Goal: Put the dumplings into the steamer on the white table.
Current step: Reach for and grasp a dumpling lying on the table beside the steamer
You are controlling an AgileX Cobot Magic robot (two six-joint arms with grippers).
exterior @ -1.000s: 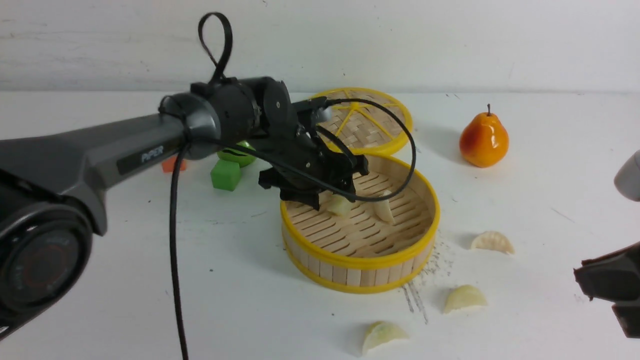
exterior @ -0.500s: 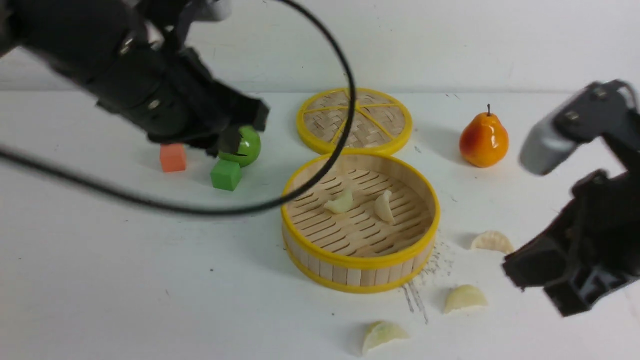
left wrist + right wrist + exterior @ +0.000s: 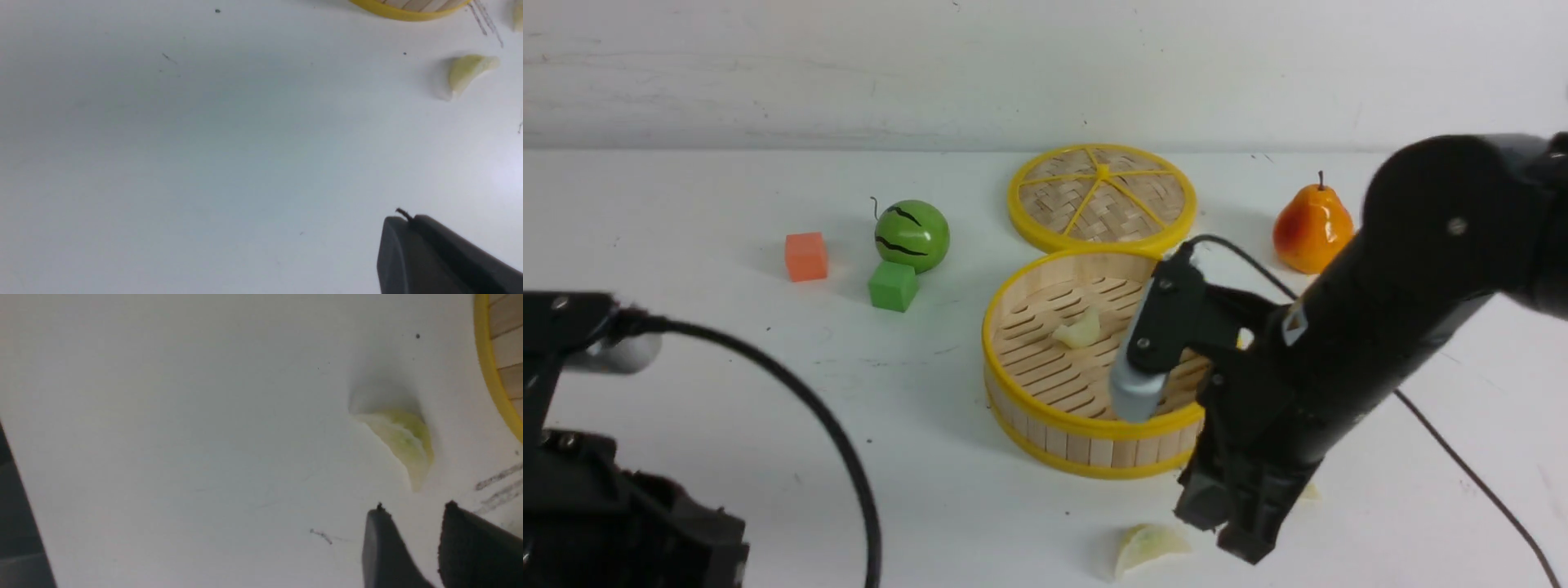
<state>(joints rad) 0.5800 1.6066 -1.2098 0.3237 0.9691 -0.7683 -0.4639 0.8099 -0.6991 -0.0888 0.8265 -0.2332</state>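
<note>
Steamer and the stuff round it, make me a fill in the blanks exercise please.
The steamer's rims are coloured ____.
Behind the steamer lies a round woven ____.
The green block sits beside a striped toy ____.
The orange fruit with a stem, partly behind the right arm, is a ____.

Missing words: yellow; lid; watermelon; pear.

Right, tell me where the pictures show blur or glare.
Front view: right gripper slightly motion-blurred, steamer sharp; left wrist view: bright glare on the white table near a cropped edge; right wrist view: dimmer, with a soft shadow beside the greenish dumpling.
</note>
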